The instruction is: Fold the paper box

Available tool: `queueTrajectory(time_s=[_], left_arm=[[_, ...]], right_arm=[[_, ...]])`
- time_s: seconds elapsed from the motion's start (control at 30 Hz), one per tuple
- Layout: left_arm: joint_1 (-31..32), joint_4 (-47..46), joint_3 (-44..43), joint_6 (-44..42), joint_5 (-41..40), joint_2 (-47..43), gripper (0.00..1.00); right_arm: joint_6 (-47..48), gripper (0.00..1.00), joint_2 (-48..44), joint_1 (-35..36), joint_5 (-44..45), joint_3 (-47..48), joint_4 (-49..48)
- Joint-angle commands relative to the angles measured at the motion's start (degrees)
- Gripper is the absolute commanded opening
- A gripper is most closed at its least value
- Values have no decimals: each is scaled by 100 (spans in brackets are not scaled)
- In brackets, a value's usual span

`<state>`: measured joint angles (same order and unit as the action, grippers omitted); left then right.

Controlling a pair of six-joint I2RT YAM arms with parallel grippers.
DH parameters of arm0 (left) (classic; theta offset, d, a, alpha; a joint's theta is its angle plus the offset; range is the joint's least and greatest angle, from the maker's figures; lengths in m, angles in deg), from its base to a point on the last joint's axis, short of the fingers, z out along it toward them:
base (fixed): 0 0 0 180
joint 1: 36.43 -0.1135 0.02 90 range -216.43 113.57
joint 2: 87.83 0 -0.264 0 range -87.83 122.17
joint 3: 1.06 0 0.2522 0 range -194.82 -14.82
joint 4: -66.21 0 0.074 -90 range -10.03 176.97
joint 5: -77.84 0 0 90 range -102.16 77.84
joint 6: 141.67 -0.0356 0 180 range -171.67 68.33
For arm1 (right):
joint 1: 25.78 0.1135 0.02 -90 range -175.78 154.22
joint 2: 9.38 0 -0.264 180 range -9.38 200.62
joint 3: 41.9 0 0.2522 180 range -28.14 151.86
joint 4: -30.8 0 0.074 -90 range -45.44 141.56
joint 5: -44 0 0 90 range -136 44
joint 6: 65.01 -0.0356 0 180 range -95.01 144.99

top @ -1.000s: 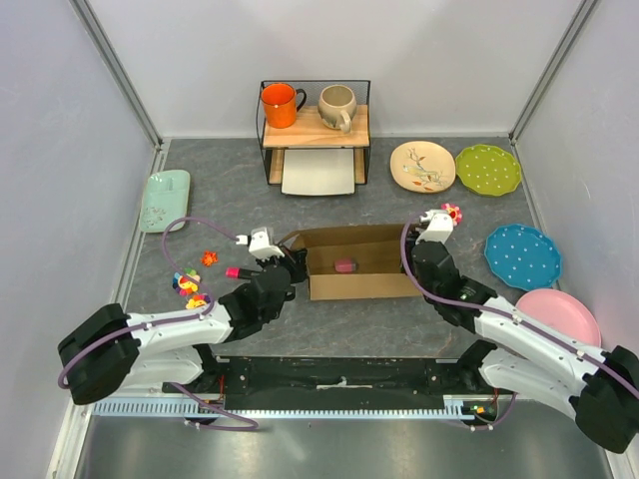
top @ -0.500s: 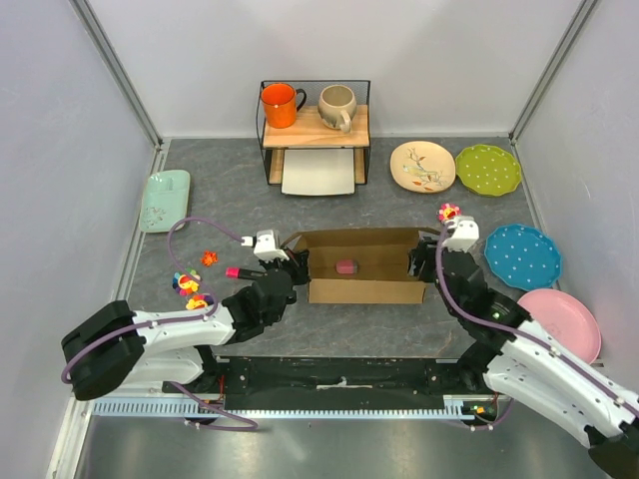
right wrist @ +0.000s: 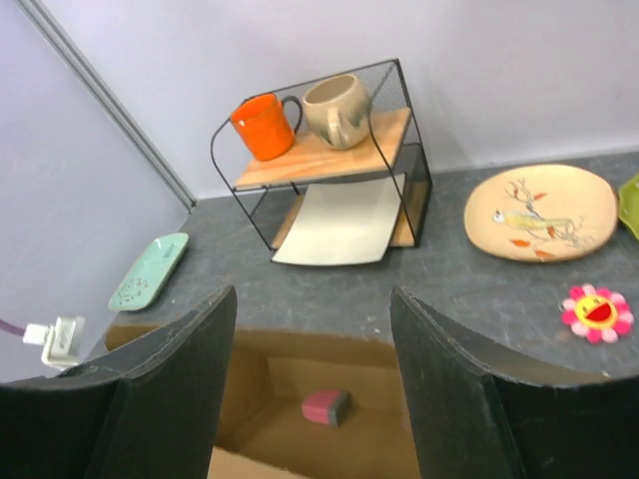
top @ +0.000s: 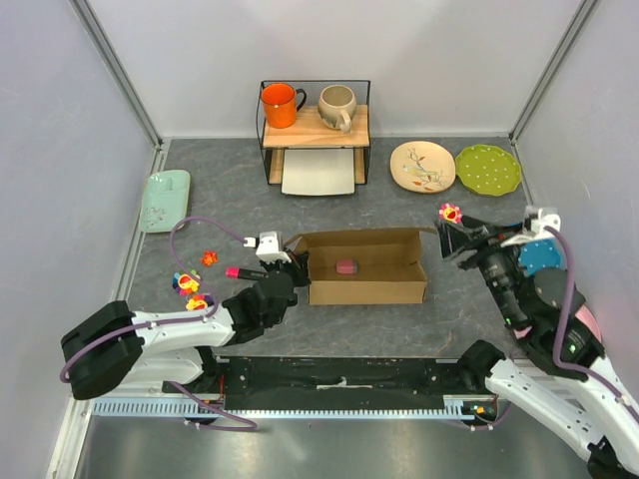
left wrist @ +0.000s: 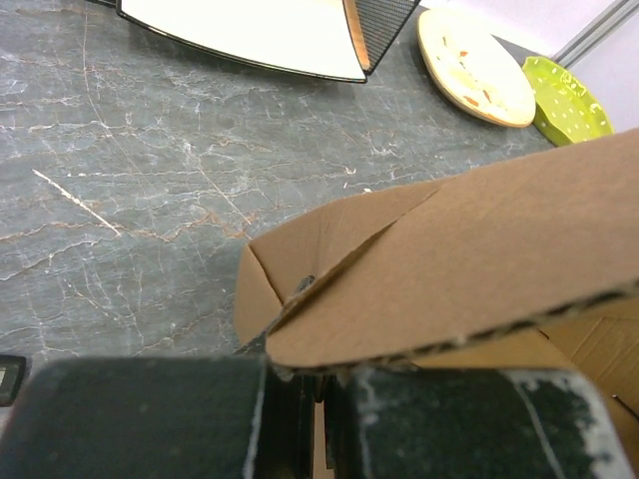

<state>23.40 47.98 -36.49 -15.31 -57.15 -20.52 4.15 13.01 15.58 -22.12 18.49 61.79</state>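
Right tool (top: 451, 242), released, is backing off the paper box (top: 364, 289), right end seemingly folded; left tool (top: 292, 262) is clamping its left flap (left wrist: 449, 259).

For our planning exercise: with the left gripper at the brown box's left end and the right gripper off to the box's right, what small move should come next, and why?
Probably bring the right gripper down to the right end wall of the paper box. Its jaws stand open and clear of the cardboard, while the left gripper pinches the left end flap, steadying the box.
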Motion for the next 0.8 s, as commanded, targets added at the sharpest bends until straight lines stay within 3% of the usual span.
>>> queueTrajectory(time_s=[0.0,0.17,0.27,0.5,0.77], left_arm=[[142,905,251,-392,-18,2,2],[195,914,391,-533,209,-156,2],[213,914,427,-621,385,-297,3],[257,1123,366,-1016,1141,-815,20],[257,3311,-188,-1017,1485,-1702,27]], right_arm=[[220,71,1502,-6,-295,723,-80],[317,70,3039,3,-682,936,-492],[300,70,3507,-6,-963,700,-642],[-139,68,3263,-6,-1315,-689,-1231],[-333,66,2990,-6,-1430,-1736,-1521]])
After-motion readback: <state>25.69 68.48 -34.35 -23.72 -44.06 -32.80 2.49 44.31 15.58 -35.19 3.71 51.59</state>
